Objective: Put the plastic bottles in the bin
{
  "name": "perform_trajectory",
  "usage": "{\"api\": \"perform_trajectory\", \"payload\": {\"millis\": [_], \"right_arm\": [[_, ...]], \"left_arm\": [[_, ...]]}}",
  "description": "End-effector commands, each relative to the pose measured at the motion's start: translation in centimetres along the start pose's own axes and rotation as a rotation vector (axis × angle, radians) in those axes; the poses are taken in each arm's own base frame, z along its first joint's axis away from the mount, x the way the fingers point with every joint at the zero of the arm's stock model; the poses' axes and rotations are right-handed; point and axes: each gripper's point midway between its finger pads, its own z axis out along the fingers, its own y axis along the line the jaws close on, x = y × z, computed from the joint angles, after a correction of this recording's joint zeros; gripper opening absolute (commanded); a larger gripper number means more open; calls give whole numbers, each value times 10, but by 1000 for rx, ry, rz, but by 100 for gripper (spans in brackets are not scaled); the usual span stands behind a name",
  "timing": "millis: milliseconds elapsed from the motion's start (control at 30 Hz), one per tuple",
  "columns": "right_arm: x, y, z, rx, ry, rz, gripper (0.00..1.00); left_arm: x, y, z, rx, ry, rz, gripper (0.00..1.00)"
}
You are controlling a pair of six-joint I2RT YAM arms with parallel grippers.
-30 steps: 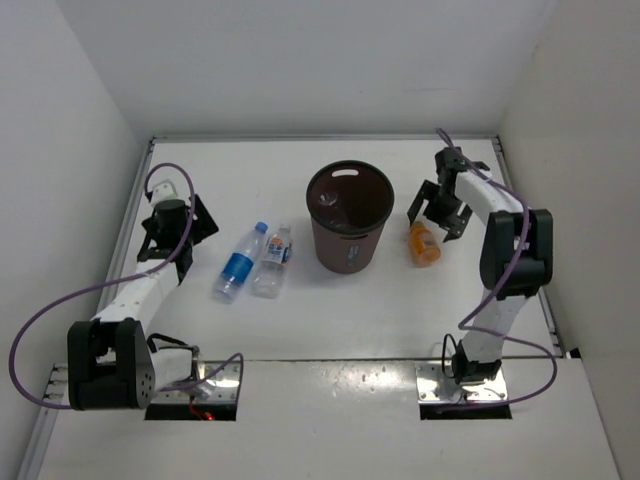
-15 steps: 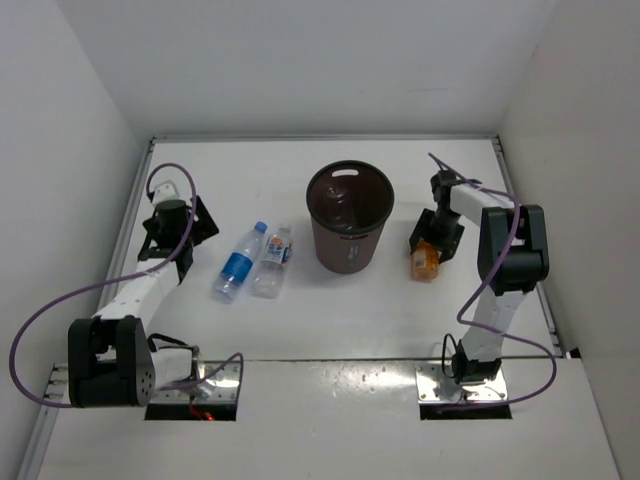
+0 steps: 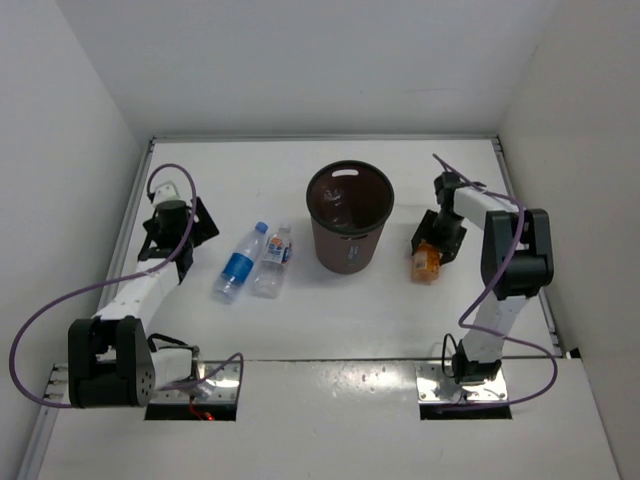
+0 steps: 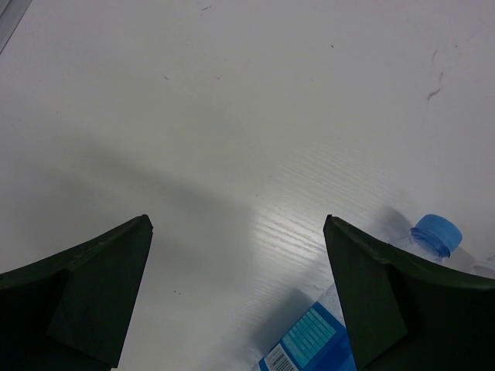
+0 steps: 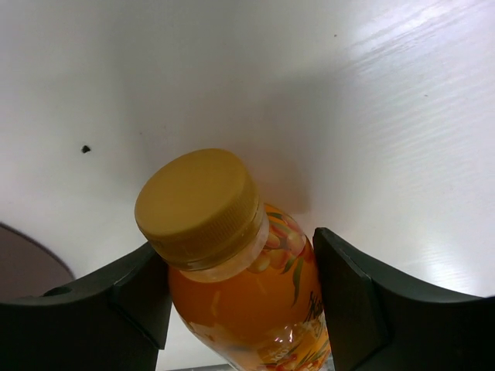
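As counted from largest down: one bin (image 3: 348, 240) is stood on the table (image 3: 330, 320), with one clear bottle (image 3: 338, 209) seen inside. Two bottles, the blue-label bottle (image 3: 238, 264) and the white-blue-label bottle (image 3: 273, 260), are laid side by side to its left. One orange bottle (image 5: 247, 301), right of the bin, is pinched by the right gripper (image 5: 240, 255). The left gripper (image 4: 238, 228) is spread wide.

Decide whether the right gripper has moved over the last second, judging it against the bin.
Yes. The right gripper has come down toward the near edge, from beside the rim of the bin to its base, and now grips the orange bottle.
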Motion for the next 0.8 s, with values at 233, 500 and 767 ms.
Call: {"api": "perform_trajectory", "payload": {"millis": [233,500,767], "right_arm": [[-83,28,-133,-193,-366,109,0],[-113,78,-258,-523,-642,49,0],[-99,143,-351,-846,-770,-166,0]], "left_arm": [[-11,-5,-8,18,-40,4,100],[-11,-6,-8,27,-37,4,100],[-10,-29,-9,150,-28,-9,100]]}}
